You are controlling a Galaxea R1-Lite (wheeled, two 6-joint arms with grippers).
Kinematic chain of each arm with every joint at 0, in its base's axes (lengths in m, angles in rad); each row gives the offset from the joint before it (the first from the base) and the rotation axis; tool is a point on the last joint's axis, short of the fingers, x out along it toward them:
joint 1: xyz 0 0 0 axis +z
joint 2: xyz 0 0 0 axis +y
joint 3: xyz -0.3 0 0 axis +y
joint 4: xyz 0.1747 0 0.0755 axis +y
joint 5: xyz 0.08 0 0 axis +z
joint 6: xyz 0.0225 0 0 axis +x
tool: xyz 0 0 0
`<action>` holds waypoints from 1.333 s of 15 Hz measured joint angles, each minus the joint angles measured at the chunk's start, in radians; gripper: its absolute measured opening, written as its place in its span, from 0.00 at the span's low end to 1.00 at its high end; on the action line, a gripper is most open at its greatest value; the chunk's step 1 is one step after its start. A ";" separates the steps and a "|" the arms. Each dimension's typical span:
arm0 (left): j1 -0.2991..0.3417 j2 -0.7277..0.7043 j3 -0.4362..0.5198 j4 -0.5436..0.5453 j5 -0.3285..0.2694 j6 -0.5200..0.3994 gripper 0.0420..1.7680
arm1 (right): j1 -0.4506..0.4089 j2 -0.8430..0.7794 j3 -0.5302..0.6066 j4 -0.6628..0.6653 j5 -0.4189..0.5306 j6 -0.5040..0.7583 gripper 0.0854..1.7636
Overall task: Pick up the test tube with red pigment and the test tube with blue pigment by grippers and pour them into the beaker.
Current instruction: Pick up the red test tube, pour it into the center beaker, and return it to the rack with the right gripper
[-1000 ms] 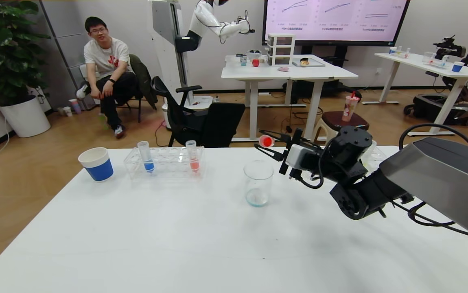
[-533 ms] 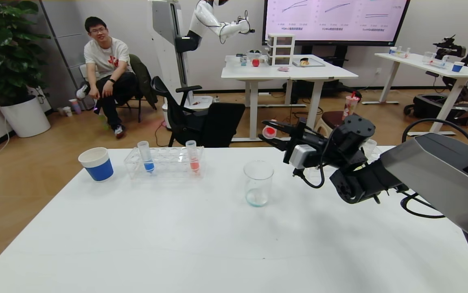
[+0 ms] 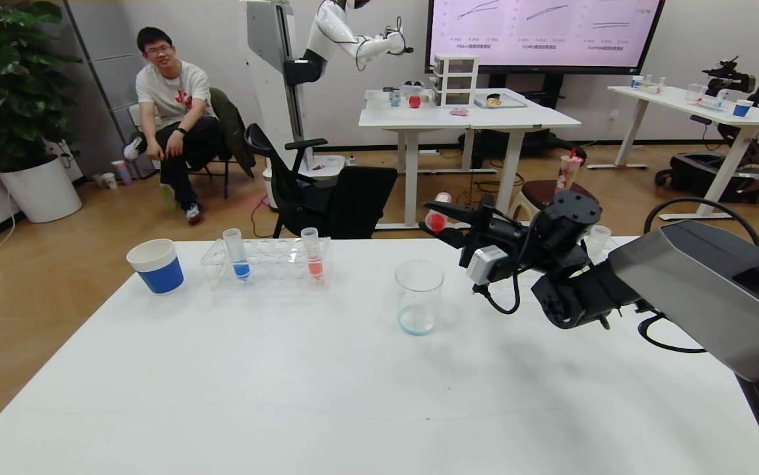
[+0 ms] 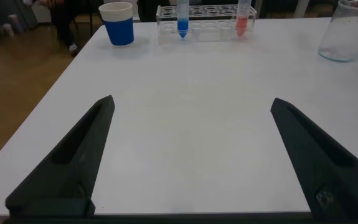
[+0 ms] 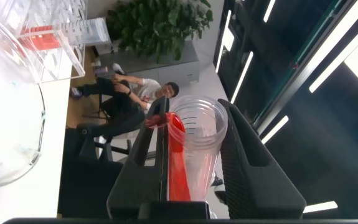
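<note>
From the head, we carry the red tube [image 3: 438, 218] clamped in our right gripper [image 3: 443, 224], above and just right of the beaker [image 3: 418, 296]; next comes tipping over its mouth. The left wrist shows our left gripper [image 4: 191, 155] spread empty, the blue tube [image 4: 183, 17] far ahead in the rack [image 4: 207, 30]. The right wrist confirms 1 tube pinched.

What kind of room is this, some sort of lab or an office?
It looks like a robotics lab in an office space: another white robot stands at the back, a big screen shows charts, and white tables hold test setups like the tube rack and beaker.
</note>
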 joint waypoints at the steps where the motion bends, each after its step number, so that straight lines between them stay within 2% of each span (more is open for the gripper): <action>1: 0.000 0.000 0.000 0.000 -0.001 0.000 0.99 | 0.001 0.003 0.000 0.000 0.004 -0.013 0.25; 10: 0.000 0.000 0.000 0.000 0.000 0.000 0.99 | 0.004 0.017 0.000 -0.003 0.003 -0.092 0.25; 16: 0.000 0.000 0.000 0.000 0.000 0.000 0.99 | 0.004 0.018 0.004 0.002 0.003 -0.213 0.25; 20: 0.000 0.000 0.000 0.000 0.000 0.000 0.99 | 0.010 0.021 0.010 0.013 0.003 -0.341 0.25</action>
